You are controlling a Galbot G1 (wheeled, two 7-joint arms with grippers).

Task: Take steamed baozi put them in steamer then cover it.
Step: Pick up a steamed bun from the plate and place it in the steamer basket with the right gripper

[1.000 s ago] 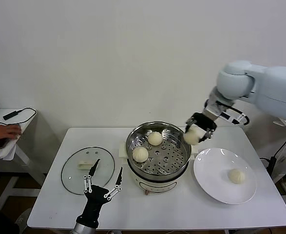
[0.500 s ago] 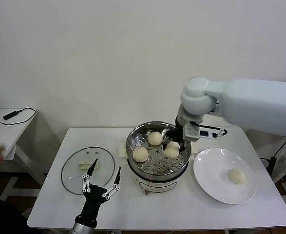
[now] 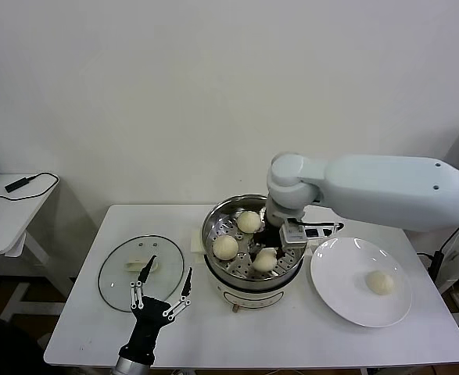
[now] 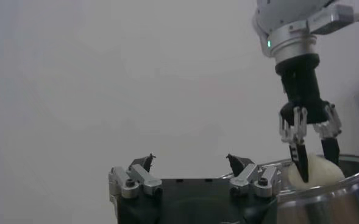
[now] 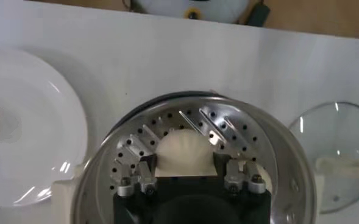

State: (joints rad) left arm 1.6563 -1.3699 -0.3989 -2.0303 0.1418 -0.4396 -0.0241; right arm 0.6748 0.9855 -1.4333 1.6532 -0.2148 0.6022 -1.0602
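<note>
The steamer (image 3: pixel 213 223) stands mid-table on its white base. Two baozi (image 3: pixel 249 221) (image 3: pixel 225 247) lie on its perforated tray. My right gripper (image 3: pixel 267 251) reaches down inside the steamer, shut on a third baozi (image 3: pixel 265 261) at the tray's front right. In the right wrist view this baozi (image 5: pixel 184 151) sits between the fingers (image 5: pixel 146 167) over the tray (image 5: pixel 228 131). A fourth baozi (image 3: pixel 381 282) lies on the white plate (image 3: pixel 346 301). The glass cover (image 3: pixel 120 281) lies flat on the table to the left. My left gripper (image 3: pixel 163 291) is open and empty by the table's front edge.
The plate (image 5: pixel 27 140) and the cover (image 5: pixel 341 152) flank the steamer in the right wrist view. A small side table (image 3: pixel 10 215) with a cable stands far left. The left wrist view shows my right gripper (image 4: pixel 313 143) and its baozi (image 4: pixel 316 170) over the steamer rim (image 4: pixel 325 195).
My right arm carried the baozi from above the steamer's right rim down into the tray. A person's hand at the far-left side table has left the view. The left arm barely moved.
</note>
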